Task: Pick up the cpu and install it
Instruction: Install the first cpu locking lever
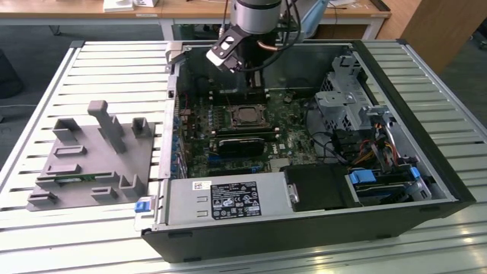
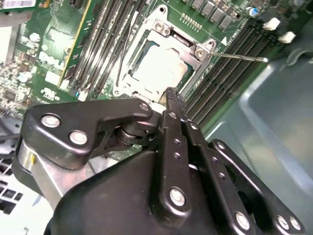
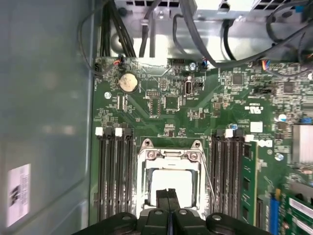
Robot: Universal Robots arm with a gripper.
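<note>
The small flat silvery-grey square cpu (image 3: 170,182) is being seen seated in the metal-framed socket (image 3: 146,155) on the green motherboard (image 3: 166,105). The black tool (image 3: 168,196), fingers pressed together and empty, is being held just above the cpu's 6 o'clock edge in the first wrist view.

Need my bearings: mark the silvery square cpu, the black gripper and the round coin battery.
silvery square cpu (image 3: 170,180), first wrist view, metal top
black gripper (image 3: 168,193), first wrist view, fingertips
round coin battery (image 3: 128,82), first wrist view, face
</note>
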